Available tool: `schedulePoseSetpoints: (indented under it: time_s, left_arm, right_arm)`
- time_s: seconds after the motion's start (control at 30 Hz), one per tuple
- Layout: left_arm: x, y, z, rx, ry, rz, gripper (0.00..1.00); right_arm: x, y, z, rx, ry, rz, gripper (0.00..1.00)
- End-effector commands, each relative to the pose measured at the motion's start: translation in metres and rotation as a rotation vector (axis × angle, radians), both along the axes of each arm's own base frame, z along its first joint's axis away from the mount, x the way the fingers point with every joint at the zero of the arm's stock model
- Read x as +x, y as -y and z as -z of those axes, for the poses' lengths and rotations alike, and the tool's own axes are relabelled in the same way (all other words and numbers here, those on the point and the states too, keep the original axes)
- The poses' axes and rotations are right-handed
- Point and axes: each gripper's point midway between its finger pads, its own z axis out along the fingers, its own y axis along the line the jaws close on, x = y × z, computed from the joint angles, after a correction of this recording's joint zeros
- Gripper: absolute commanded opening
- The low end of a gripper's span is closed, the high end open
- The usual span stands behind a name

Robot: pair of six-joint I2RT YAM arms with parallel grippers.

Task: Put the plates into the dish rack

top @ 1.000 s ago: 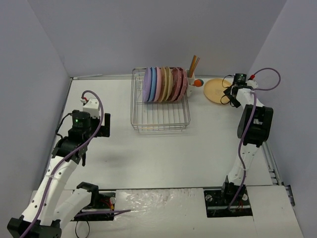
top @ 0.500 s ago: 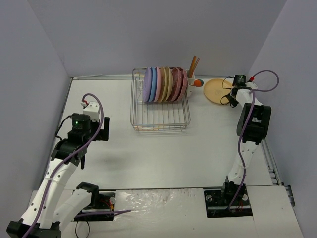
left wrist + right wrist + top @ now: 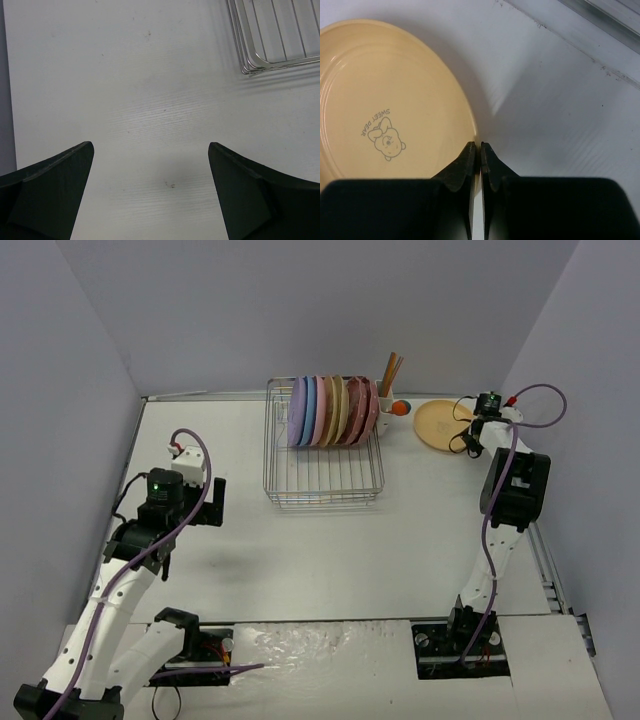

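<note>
Since a second ago the right pincer [image 3: 475, 146] has drawn shut. Its two fingers now stand clenched side by side with only a hairline between them, grasping the yellow plate's rim. Its wrist has shifted a little as well, while the yellow plate [image 3: 385, 100] has not moved. The left pincer [image 3: 150, 145] has drifted slightly toward the near edge of the table [image 3: 350, 540] and stays released, its fingers wide apart over bare table, with the near left corner of the rack [image 3: 320, 480] close by.

The yellow plate lies flat, face up, near the far right corner of the table, just right of the white cup [image 3: 385, 426] that hangs on the rack. Being round, it has no long axis to speak of (the small bear print on its face reads sideways from the right wrist camera). The other plates [image 3: 330, 410] stand on edge in a row across the far end of the rack, their faces turned left and right.

The clenched fingertips sit right at the yellow plate's right-hand rim — the plate spreads away to their left — and they pinch it.
</note>
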Motion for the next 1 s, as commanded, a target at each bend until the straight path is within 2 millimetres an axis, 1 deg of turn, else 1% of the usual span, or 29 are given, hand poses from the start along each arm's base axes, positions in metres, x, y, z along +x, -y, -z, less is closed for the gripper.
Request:
schedulePoseSetpoints:
  time_s: [0.0, 0.07, 0.13, 0.27, 0.33, 0.4, 0.47, 0.53, 0.57, 0.6, 0.67, 0.73, 0.8, 0.83, 0.87, 0.93, 0.97]
  left_arm:
    - [0.009, 0.013, -0.035, -0.031, 0.097, 0.059, 0.97]
    - [0.012, 0.018, -0.04, -0.035, 0.117, 0.076, 0.97]
    - [0.014, 0.025, -0.046, -0.037, 0.131, 0.098, 0.97]
    - [0.021, 0.04, -0.06, -0.026, 0.163, 0.15, 0.97]
    - [0.024, 0.056, -0.069, 0.017, 0.199, 0.221, 0.97]
    - [0.028, 0.068, -0.077, 0.034, 0.229, 0.259, 0.97]
    - [0.033, 0.088, -0.088, 0.045, 0.282, 0.326, 0.97]
    - [0.037, 0.106, -0.097, 0.051, 0.326, 0.379, 0.97]
    - [0.038, 0.113, -0.099, 0.061, 0.338, 0.402, 0.97]
    - [0.043, 0.121, -0.102, 0.099, 0.354, 0.428, 0.97]
    - [0.046, 0.139, -0.111, 0.142, 0.404, 0.485, 0.97]
    - [0.047, 0.161, -0.117, 0.192, 0.449, 0.561, 0.97]
    - [0.046, 0.178, -0.117, 0.24, 0.477, 0.625, 0.97]
    - [0.046, 0.186, -0.119, 0.265, 0.501, 0.657, 0.97]
    - [0.045, 0.197, -0.122, 0.295, 0.531, 0.696, 0.97]
    - [0.042, 0.211, -0.123, 0.353, 0.567, 0.769, 0.97]
    - [0.039, 0.217, -0.125, 0.392, 0.588, 0.803, 0.97]
  right_arm:
    - [0.001, 0.013, -0.026, -0.058, 0.044, 0.0, 0.0]
    - [-0.001, 0.014, -0.051, -0.083, 0.079, -0.008, 0.0]
    - [-0.005, 0.015, -0.07, -0.104, 0.1, -0.018, 0.0]
    - [-0.019, 0.011, -0.127, -0.13, 0.188, -0.026, 0.0]
    - [-0.03, 0.001, -0.145, -0.115, 0.216, -0.051, 0.0]
    - [-0.039, -0.005, -0.169, -0.117, 0.255, -0.066, 0.0]
    - [-0.053, -0.015, -0.19, -0.105, 0.282, -0.093, 0.0]
    - [-0.066, -0.024, -0.203, -0.087, 0.304, -0.118, 0.0]
    - [-0.072, -0.026, -0.209, -0.088, 0.313, -0.117, 0.0]
    - [-0.078, -0.032, -0.206, -0.072, 0.309, -0.134, 0.0]
    - [-0.093, -0.043, -0.231, -0.067, 0.367, -0.167, 0.0]
    - [-0.105, -0.06, -0.25, -0.071, 0.406, -0.212, 0.0]
    - [-0.113, -0.085, -0.262, -0.081, 0.418, -0.281, 0.0]
    - [-0.116, -0.103, -0.266, -0.072, 0.421, -0.334, 0.0]
    - [-0.119, -0.126, -0.27, -0.053, 0.424, -0.402, 0.0]
    - [-0.128, -0.157, -0.275, -0.014, 0.43, -0.497, 0.0]
    - [-0.134, -0.18, -0.272, 0.017, 0.421, -0.56, 0.0]
